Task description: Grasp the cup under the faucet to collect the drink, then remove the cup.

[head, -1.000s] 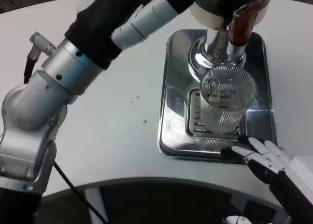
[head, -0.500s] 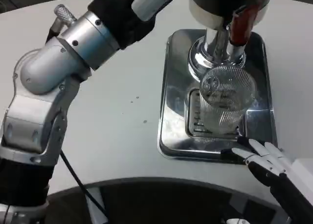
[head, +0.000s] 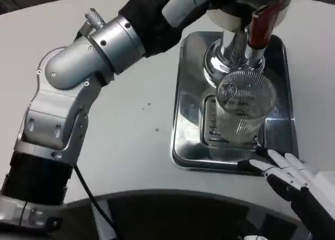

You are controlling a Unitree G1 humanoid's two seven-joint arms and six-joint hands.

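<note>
The cup (head: pixel 242 106) is clear ribbed glass or plastic, its fluted wall catching small highlights. It stands on a slotted metal grate (head: pixel 212 129) set in a polished steel tray (head: pixel 186 101), mirror-glossy and streaked with reflections. The faucet (head: pixel 230 54) behind it has a chromed, shiny base and a glossy red plastic lever (head: pixel 259 22). The table (head: pixel 131 145) is matt white, smooth, with a few dark specks. The left forearm (head: pixel 78 75) is brushed silver metal with a satin sheen, sleeved higher up in matt black cloth. The right hand (head: pixel 288 172) looks like smooth white and black plastic
</note>
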